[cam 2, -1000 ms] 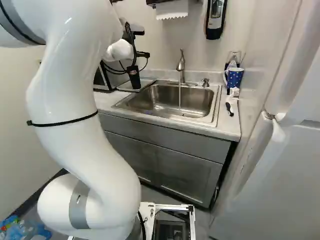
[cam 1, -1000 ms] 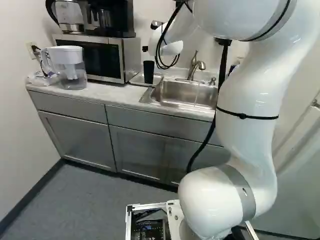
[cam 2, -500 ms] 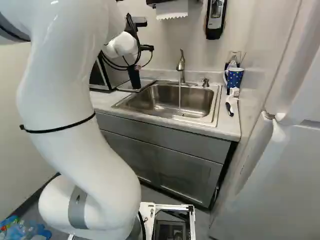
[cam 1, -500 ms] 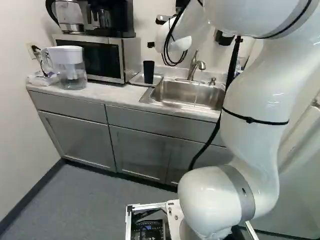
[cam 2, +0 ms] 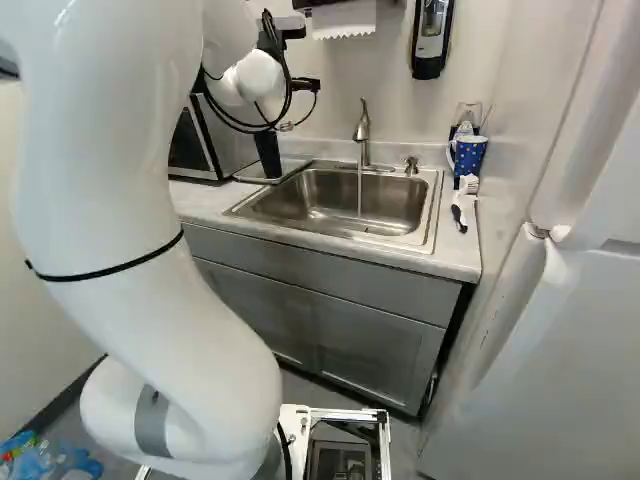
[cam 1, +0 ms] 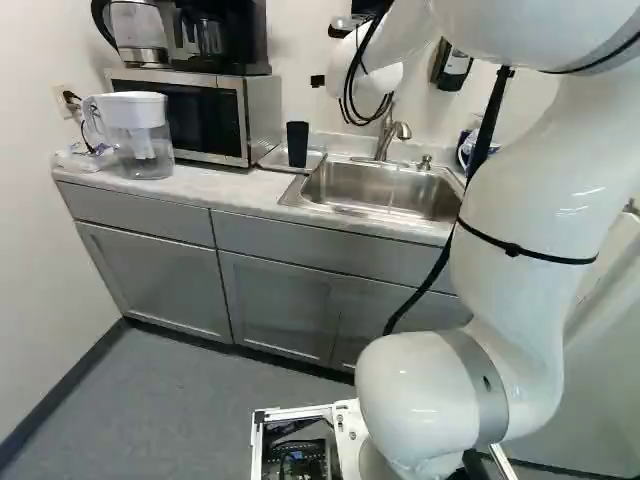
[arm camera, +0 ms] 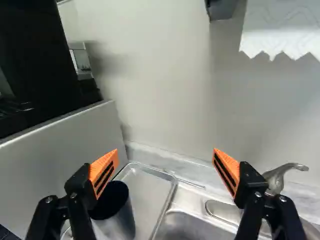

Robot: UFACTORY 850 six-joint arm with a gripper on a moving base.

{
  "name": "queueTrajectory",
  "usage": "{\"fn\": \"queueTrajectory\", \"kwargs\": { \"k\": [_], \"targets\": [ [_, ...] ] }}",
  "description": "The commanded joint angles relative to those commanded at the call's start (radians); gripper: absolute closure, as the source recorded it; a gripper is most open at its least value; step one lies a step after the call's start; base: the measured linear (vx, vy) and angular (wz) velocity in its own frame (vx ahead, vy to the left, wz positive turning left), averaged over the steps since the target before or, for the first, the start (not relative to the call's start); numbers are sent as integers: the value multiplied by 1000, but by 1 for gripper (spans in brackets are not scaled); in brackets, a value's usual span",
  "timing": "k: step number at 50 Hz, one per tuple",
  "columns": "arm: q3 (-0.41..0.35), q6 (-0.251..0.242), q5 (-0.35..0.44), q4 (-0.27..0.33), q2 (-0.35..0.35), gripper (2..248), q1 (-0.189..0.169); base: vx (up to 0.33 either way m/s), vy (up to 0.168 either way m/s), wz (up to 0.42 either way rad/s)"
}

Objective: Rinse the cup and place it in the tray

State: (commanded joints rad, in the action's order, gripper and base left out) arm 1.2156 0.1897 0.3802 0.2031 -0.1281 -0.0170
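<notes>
In the left base view my gripper (cam 1: 317, 81) shows only as a small black part beside the wrist, above the counter. The wrist view has the gripper (arm camera: 165, 152) open, its orange pads (arm camera: 105, 171) wide apart with nothing between them. A black cup (cam 1: 297, 143) stands on the metal tray (cam 2: 295, 166) between microwave and sink. Seen from the wrist, the cup (arm camera: 120, 217) is below and beyond one finger, untouched, its dark round end facing up; the tray (arm camera: 145, 187) lies under the gap. A thin stream of water (cam 2: 360, 192) runs from the faucet (cam 2: 363, 130) into the sink (cam 2: 335, 200).
The microwave (cam 1: 185, 115) flanks the tray, with a coffee maker on top. A water pitcher (cam 1: 140, 135) stands at the counter's far left. Paper towel (arm camera: 280, 30) hangs above the sink. A blue mug (cam 2: 468, 155) and a brush (cam 2: 461, 205) are right of the sink.
My arm and gripper have moved up and rightward, away from the cup, in both base views. The cup has stayed on the tray. The base has not moved.
</notes>
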Motion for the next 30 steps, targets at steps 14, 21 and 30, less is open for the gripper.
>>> {"fn": "queueTrajectory", "kwargs": {
  "k": [14, 21, 30],
  "targets": [
    [-26, 0, 0, 0, 25, 3, -38, 0, 0, 0],
    [-34, 0, 0, 0, 32, 3, -57, 0, 0, 0],
    [-42, 0, 0, 0, 39, 3, -81, 0, 0, 0]
  ]
}}
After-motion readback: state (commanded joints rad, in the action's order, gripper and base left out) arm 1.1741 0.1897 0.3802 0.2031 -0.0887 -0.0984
